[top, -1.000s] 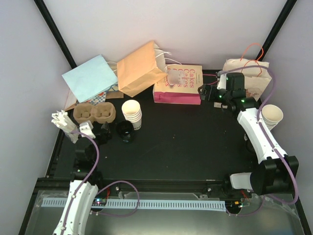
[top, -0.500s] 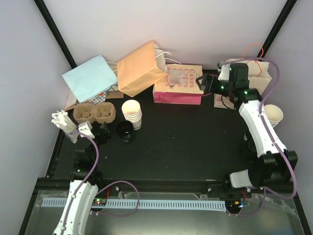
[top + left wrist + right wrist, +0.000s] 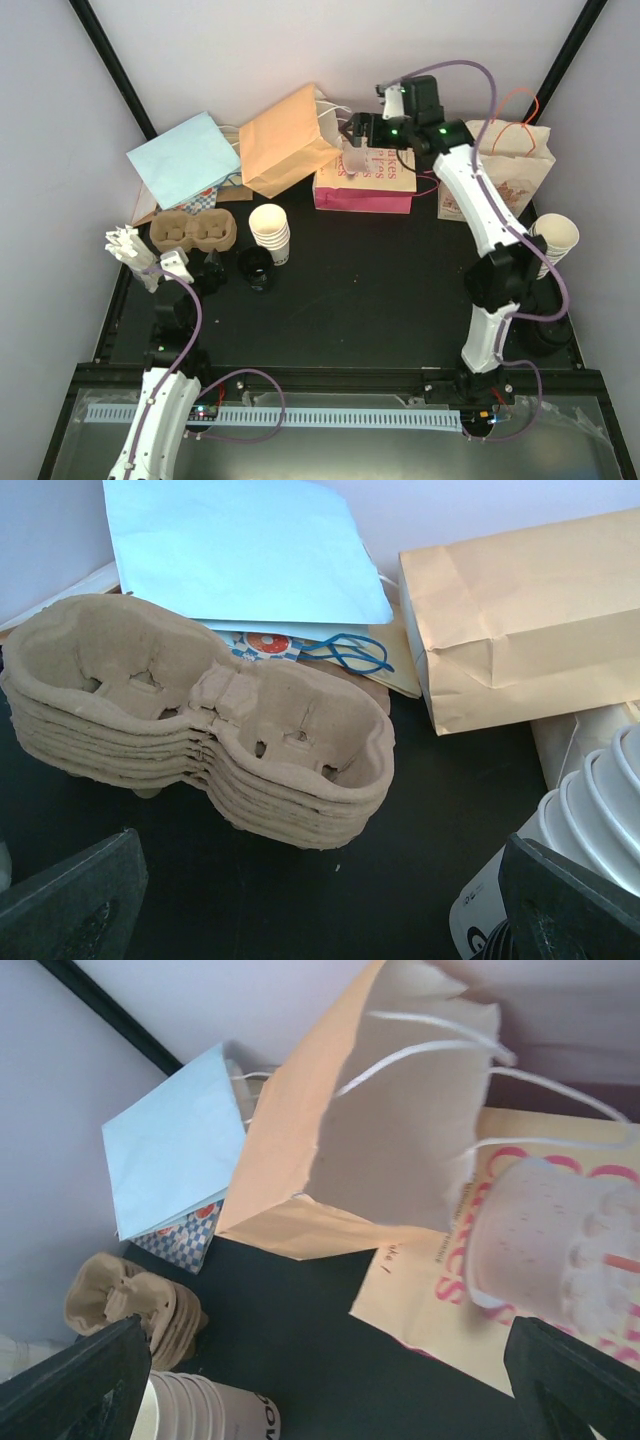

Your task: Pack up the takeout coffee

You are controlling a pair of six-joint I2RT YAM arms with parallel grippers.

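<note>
While both claws hang wide open with nothing in them, the cup (image 3: 556, 238) I take for the coffee stands at the right edge. It's well apart from what looks like the black lid (image 3: 257, 268) beside the cup stack (image 3: 270, 232). My worry: the right claw (image 3: 356, 130) is up at the back over the orange bag (image 3: 285, 140), right by its string handles, so a finger could hook one and drag the bag over. Left claw (image 3: 320, 895) faces the nested carriers (image 3: 200, 730); grabbing there could lift several at once.
</note>
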